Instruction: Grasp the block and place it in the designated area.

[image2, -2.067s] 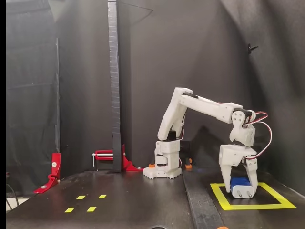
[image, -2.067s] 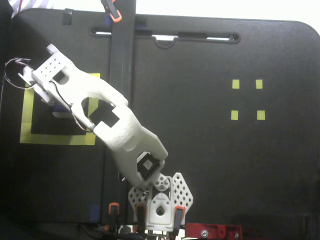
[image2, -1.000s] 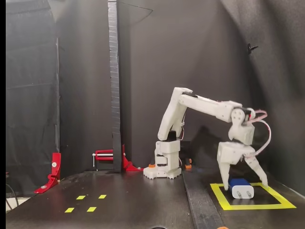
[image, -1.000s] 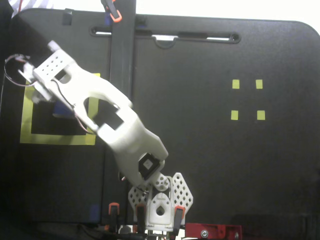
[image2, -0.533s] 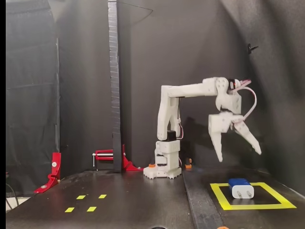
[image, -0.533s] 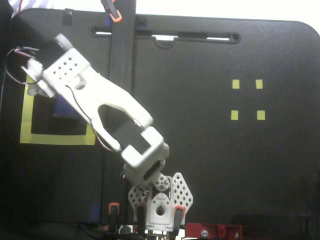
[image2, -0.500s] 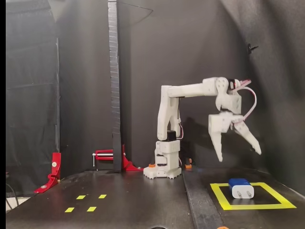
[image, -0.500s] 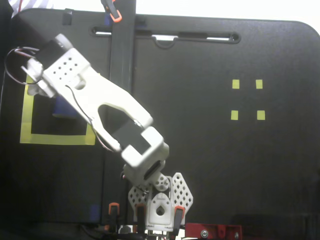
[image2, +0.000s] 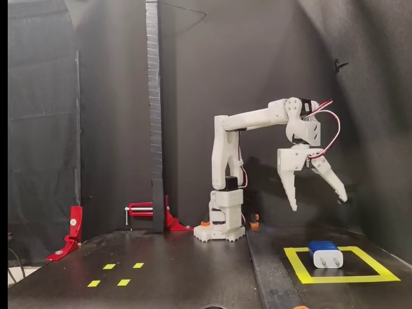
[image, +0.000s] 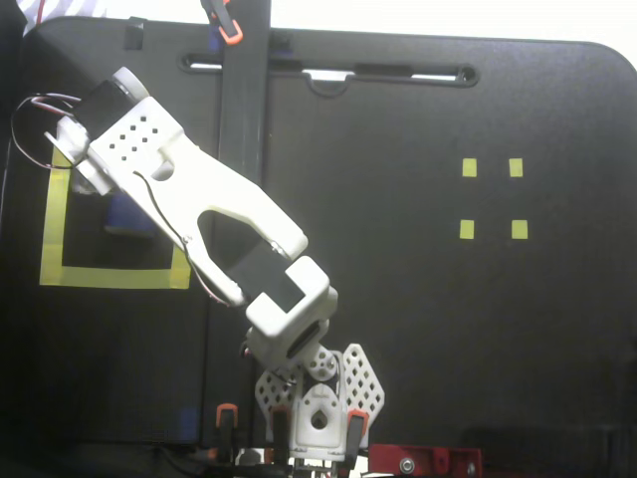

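block (image2: 324, 253) inside designated area (image2: 299, 266), tool (image2: 317, 200) above

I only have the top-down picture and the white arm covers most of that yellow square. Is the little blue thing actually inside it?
Observer: Yes. In the side fixed view the block lies on the black floor inside the designated area.
Operator: Is the gripper holding it?
Observer: No, the gripper hangs open, well above the block.
Operator: Which way does the block face?
Observer: Its pale end faces the side camera.
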Controlling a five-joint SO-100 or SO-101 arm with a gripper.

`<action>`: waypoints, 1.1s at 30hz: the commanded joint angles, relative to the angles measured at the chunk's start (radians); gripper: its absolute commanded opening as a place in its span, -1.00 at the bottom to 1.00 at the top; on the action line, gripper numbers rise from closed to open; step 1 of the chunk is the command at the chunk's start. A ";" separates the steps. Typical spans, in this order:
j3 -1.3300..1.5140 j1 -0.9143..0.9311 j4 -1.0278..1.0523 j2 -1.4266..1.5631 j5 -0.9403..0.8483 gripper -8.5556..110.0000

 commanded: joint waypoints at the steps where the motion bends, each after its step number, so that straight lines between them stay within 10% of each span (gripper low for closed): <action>1: -0.031 0.008 -0.002 0.048 -0.008 -0.51; 17: -0.032 0.012 -0.017 0.051 0.038 -0.86; 33: -0.029 0.031 -0.058 0.048 0.779 -0.85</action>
